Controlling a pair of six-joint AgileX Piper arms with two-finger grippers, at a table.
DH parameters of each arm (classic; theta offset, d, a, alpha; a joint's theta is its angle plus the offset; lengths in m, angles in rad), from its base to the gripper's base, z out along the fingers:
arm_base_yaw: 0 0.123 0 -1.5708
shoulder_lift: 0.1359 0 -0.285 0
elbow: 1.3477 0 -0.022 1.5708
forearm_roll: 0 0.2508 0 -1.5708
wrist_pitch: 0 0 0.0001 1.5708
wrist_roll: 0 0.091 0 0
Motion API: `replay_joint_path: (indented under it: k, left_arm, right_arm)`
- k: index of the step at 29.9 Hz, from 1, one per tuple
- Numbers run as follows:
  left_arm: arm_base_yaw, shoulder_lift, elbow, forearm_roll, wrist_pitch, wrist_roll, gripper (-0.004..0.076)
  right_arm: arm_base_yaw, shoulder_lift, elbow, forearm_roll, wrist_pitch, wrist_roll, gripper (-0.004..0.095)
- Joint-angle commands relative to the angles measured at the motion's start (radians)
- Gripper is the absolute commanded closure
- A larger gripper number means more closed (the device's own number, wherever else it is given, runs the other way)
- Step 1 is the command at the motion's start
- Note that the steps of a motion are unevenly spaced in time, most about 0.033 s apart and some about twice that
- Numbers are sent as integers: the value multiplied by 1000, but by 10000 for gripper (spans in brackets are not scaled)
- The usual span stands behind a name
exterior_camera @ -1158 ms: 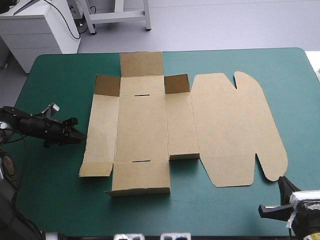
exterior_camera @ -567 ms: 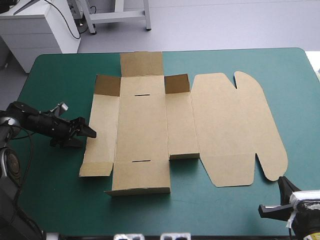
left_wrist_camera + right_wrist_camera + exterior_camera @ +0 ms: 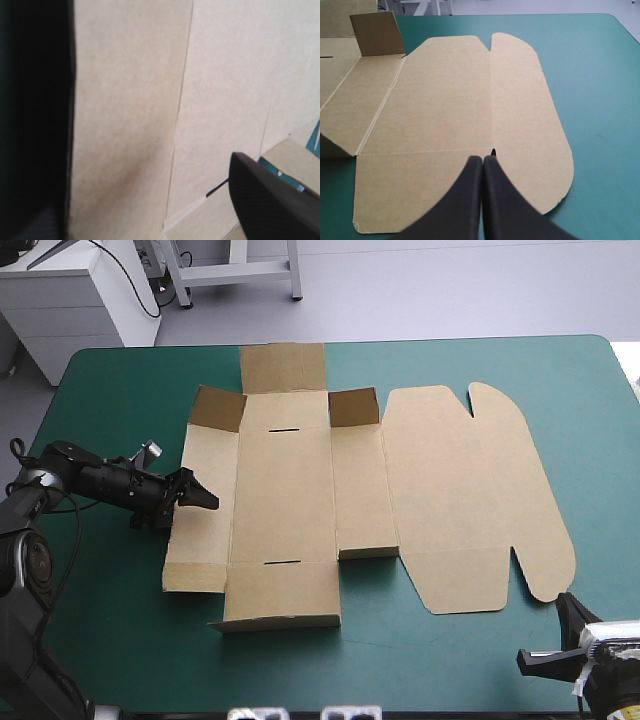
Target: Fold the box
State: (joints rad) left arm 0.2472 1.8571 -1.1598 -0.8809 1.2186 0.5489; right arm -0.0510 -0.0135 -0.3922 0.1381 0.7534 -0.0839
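Observation:
The brown box (image 3: 285, 490) lies spread out on the teal-green cover, its rounded lid (image 3: 470, 500) flat on the right side. Two small far corner flaps (image 3: 352, 407) stand up. My left gripper (image 3: 198, 496) is open at the box's left wall panel (image 3: 200, 510), which is slightly raised along its outer edge. In the left wrist view the board (image 3: 165, 100) fills the space between the fingers of the left gripper (image 3: 150, 155). My right gripper (image 3: 565, 612) is shut near the table's front right corner, with its tip (image 3: 483, 159) at the lid's near edge (image 3: 470, 125).
The teal-green cover (image 3: 110, 620) surrounds the box on all sides, with a wide strip on the left and along the front. The table's right edge (image 3: 625, 380) lies beyond the lid.
My left gripper has moved right across the cover to the box's left wall panel. That panel's outer edge and its far corner flap have shifted slightly. The right gripper has not moved.

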Motion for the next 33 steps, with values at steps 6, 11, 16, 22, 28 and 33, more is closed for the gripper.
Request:
replay_joint_path:
  k: [6,11,16,22,28,33]
  left_arm:
    - [-15,-21,-2,-93,56,-6,174]
    - [-15,-21,-2,-95,73,-6,175]
    - [-17,-21,-2,-84,73,-9,219]
    - [-57,-21,-2,-5,73,-39,465]
    - [-60,-23,-4,-7,75,-39,727]
    - [-60,-23,-4,35,75,-58,729]
  right_arm:
    - [-5,-23,-23,6,-74,-3,928]
    - [-5,-23,-23,6,-74,-3,928]
    - [-5,-23,-23,6,-74,-3,928]
    - [-5,-23,-23,6,-74,-3,928]
    - [-5,-23,-23,6,-74,-3,928]
    - [-5,-23,-23,6,-74,-3,928]
